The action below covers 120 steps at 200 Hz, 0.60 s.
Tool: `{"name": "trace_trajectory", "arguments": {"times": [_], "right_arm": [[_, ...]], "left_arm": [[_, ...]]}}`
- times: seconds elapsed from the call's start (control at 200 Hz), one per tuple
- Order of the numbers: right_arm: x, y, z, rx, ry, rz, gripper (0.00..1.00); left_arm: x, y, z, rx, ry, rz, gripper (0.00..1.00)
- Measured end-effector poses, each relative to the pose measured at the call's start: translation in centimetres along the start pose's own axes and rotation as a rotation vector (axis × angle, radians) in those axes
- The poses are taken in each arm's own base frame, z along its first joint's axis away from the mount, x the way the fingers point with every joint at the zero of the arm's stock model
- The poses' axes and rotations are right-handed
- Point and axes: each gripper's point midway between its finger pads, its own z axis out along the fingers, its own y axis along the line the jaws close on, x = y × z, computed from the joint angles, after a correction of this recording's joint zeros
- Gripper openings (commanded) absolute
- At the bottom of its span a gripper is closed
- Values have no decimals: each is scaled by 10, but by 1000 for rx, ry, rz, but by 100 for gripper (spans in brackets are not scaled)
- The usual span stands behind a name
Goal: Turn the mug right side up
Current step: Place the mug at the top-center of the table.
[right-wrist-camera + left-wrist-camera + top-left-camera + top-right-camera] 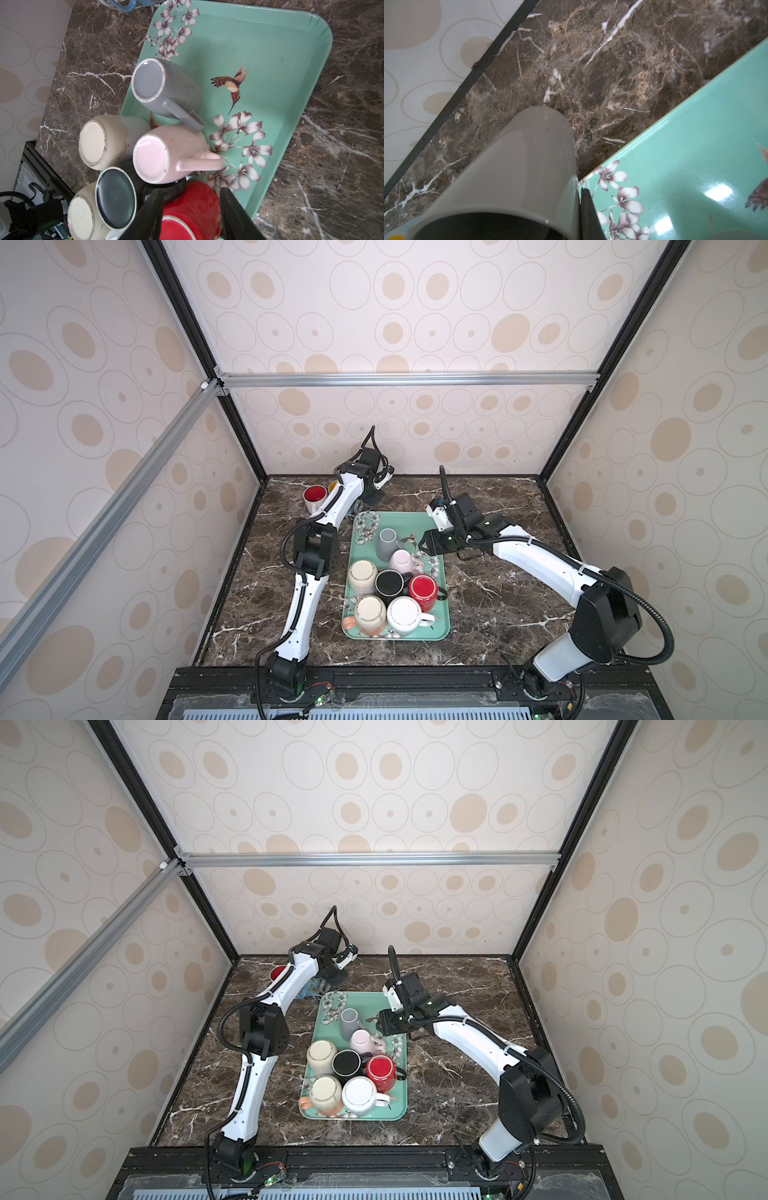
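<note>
A grey-brown mug is held just off the far left corner of the green tray. Its mouth faces the left wrist camera and its base points down at the marble. My left gripper is shut on its rim, with one finger outside the wall and the other hidden inside. In both top views the left arm covers most of this mug. My right gripper hangs open over the tray's right side, above a red mug, with nothing between its fingers.
Several mugs stand bottom-up on the tray: grey, pink, beige, black, red, peach and white. A mug with a red inside stands upright at the far left. A blue mug sits beside the tray's far corner.
</note>
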Motion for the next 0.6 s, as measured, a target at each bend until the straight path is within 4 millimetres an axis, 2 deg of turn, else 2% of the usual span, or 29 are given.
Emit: {"name": "trace_trajectory", "arguments": {"times": [0.6], "right_arm": [[0, 0, 0, 0, 0, 0, 48]], "left_arm": [[-4, 5, 4, -14, -20, -1, 26]]}}
